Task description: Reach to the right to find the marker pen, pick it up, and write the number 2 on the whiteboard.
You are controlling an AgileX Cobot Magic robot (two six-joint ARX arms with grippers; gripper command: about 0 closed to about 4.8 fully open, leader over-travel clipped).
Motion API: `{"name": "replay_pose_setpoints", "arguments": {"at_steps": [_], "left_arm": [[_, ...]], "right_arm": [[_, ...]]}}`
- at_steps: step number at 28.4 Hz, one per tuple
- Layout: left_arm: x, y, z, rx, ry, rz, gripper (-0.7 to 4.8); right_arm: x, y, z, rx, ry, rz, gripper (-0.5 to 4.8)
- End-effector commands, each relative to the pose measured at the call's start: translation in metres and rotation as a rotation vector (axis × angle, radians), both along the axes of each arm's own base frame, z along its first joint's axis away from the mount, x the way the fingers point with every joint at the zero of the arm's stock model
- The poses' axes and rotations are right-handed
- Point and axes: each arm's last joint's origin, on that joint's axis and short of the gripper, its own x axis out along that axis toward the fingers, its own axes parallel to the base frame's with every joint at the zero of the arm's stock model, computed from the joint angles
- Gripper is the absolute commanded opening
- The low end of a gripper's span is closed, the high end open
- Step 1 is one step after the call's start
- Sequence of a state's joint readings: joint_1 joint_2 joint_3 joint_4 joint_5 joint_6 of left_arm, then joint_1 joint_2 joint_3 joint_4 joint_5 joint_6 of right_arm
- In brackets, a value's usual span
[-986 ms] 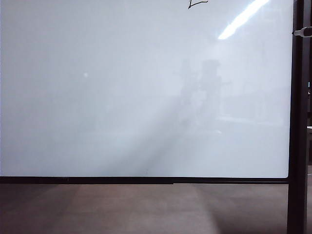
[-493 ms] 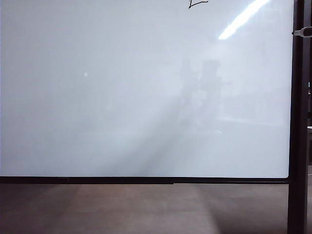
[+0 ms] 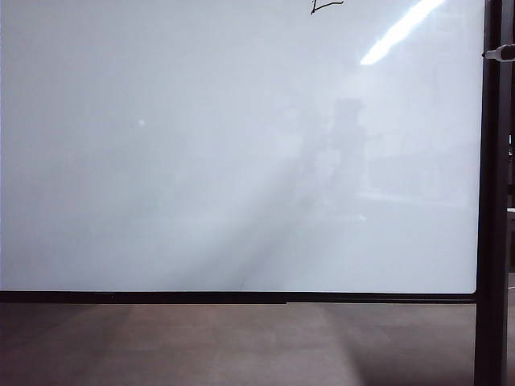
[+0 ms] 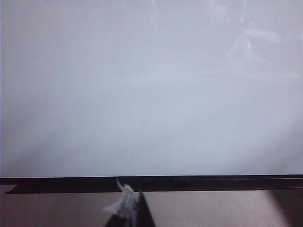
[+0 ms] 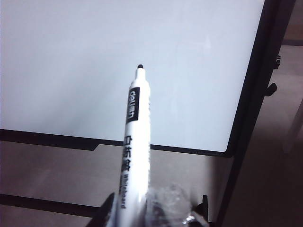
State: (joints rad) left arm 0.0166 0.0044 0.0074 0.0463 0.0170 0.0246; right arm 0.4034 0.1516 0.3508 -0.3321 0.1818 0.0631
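Before whiteboard [image 5: 71,56]: right hand [image 5: 137,208] clamps marker pen [image 5: 132,137]; left hand partly seen.

You see flat, grainy light throughout. In the exterior view a bright diagonal glare streak [image 3: 401,30] crosses the whiteboard [image 3: 201,161], above hazy dark reflections. In the right wrist view the marker pen [image 5: 132,142] blurs toward its near end.

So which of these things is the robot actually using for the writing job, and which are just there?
Part of the job:
- marker pen, uncapped, held in the right gripper
- whiteboard
- number 2, only its base shows at the board's top edge

Just there:
- floor
- board stand post
- left gripper, idle below the board
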Motion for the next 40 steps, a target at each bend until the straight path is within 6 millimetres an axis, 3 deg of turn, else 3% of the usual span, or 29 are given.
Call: {"name": "replay_pose_setpoints", "arguments": {"at_steps": [1,7,26,40], "left_arm": [[0.0,0.0,0.002,-0.006,-0.016,-0.005,-0.04],[0.0,0.0,0.002,-0.006,-0.016,-0.005,-0.04],[0.0,0.0,0.002,-0.006,-0.016,-0.006,-0.04],[0.0,0.0,0.002,-0.006,-0.013,-0.006,-0.04]], "right_arm": [[0.0,0.0,0.002,0.012,-0.016,-0.001,0.63],[-0.001,-0.001,-0.001,0.013,-0.021,-0.006,0.63],[0.016,-0.015,-0.054,0.073,-0.231,-0.188,0.63],[0.019,-0.021,-0.064,0.06,-0.211,-0.17,0.63]]}}
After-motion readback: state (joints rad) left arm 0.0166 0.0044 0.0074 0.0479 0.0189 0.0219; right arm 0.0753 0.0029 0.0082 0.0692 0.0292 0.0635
